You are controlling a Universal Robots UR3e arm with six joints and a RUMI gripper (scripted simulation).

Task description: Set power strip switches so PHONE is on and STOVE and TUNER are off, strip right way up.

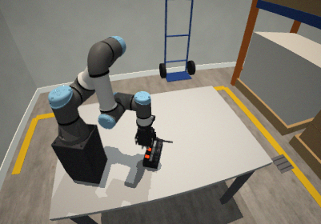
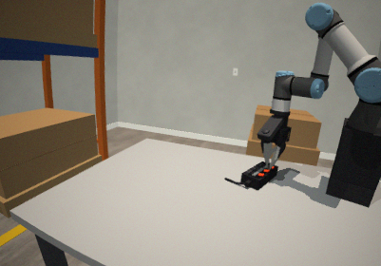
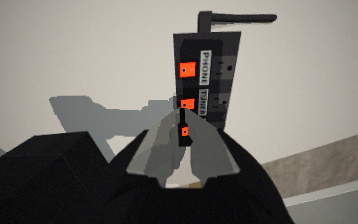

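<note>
The black power strip (image 1: 152, 163) (image 2: 265, 180) (image 3: 215, 42) lies on the table with its switch side up. Its cord (image 1: 167, 142) (image 2: 234, 180) (image 3: 245, 18) leaves one end. In the wrist view the orange PHONE switch (image 3: 187, 69) is nearest the cord, then the orange TUNER switch (image 3: 187, 104). A third orange switch (image 3: 185, 131) shows partly between the fingers; its label is hidden. I cannot tell the switch positions surely. My gripper (image 2: 268, 166) (image 3: 182, 108) is shut and empty, its tips low over the strip beside the TUNER switch; contact is unclear.
The white table (image 1: 205, 132) (image 2: 167, 204) carries the strip and the robot's black pedestal (image 1: 81, 158) (image 2: 357, 166) (image 3: 55, 170). A blue hand truck (image 1: 177, 36) stands behind the table. Cardboard boxes (image 2: 34, 147) and an orange rack post (image 2: 101, 81) stand beyond the table.
</note>
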